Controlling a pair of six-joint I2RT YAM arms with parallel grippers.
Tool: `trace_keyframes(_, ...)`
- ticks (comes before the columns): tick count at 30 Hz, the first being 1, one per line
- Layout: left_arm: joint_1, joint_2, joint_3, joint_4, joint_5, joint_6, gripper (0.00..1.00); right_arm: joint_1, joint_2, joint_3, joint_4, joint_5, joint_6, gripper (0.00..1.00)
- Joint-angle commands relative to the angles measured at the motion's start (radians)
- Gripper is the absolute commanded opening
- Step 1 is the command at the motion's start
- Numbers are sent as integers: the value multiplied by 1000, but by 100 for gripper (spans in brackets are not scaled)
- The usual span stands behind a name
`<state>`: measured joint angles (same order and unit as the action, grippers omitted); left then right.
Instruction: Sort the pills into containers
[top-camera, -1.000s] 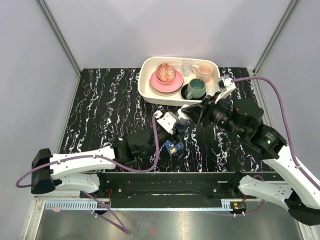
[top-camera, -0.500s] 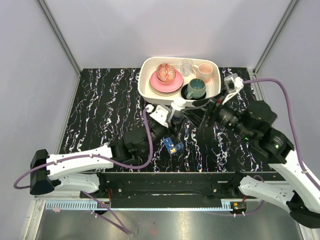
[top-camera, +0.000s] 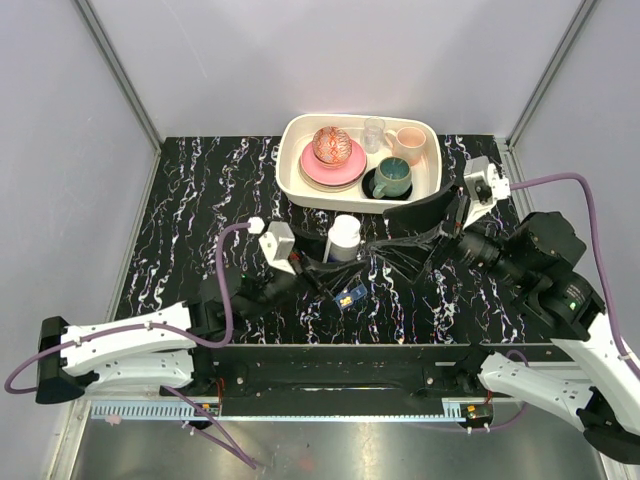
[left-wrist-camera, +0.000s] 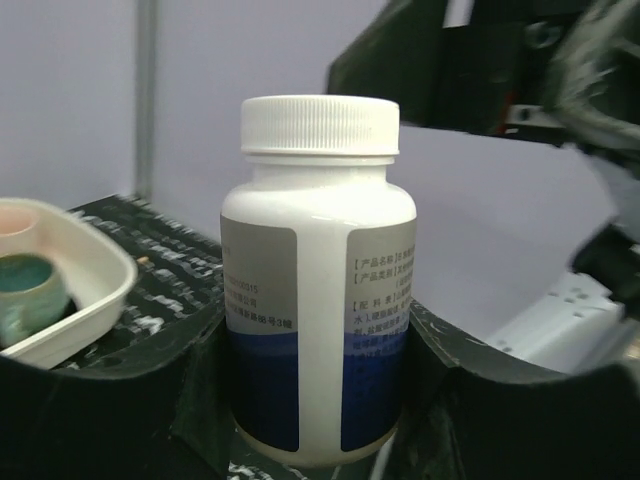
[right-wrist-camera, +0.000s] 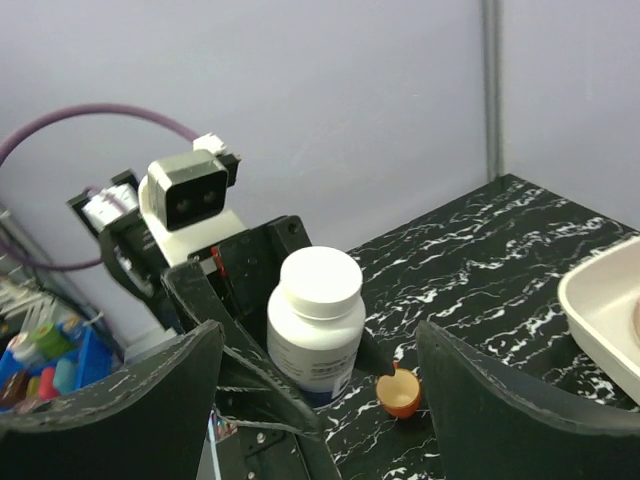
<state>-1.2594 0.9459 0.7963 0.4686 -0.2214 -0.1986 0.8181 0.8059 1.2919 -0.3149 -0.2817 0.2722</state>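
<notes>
A capped white pill bottle (top-camera: 343, 238) with a grey and blue label is held upright above the black marbled table. My left gripper (top-camera: 338, 258) has its fingers closed on either side of the bottle's (left-wrist-camera: 318, 280) lower half, at their tips. The small orange cup (right-wrist-camera: 400, 392) sits empty just beside the bottle (right-wrist-camera: 315, 330); it is hidden in the top view. The blue pill box (top-camera: 350, 294) lies just in front of the bottle. My right gripper (top-camera: 388, 230) is wide open and empty, facing the bottle from the right. No loose pills show.
A white tray (top-camera: 290, 182) at the back holds a pink plate with a patterned bowl (top-camera: 331, 146), a clear glass, a pink cup (top-camera: 408, 143) and a teal mug (top-camera: 392, 177). The tray's corner also shows in both wrist views (left-wrist-camera: 105, 285) (right-wrist-camera: 600, 300).
My left arm has drawn back left and toward the near edge, carrying the bottle, which it still holds above the table. My right arm has pulled back to the right.
</notes>
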Motion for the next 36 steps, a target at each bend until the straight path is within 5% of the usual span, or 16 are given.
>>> trace_keyframes(1, 0, -50, -28, 143, 278, -85, 0, 6, -2, 29, 49, -210, -56, 83)
trace_keyframes(12, 0, -6, 7, 200, 519, -114, 0, 6, -20, 50, 73, -341, -54, 82)
trace_keyframes(36, 0, 59, 40, 246, 504, -139, 0, 6, 1, 3, 71, -355, -51, 67)
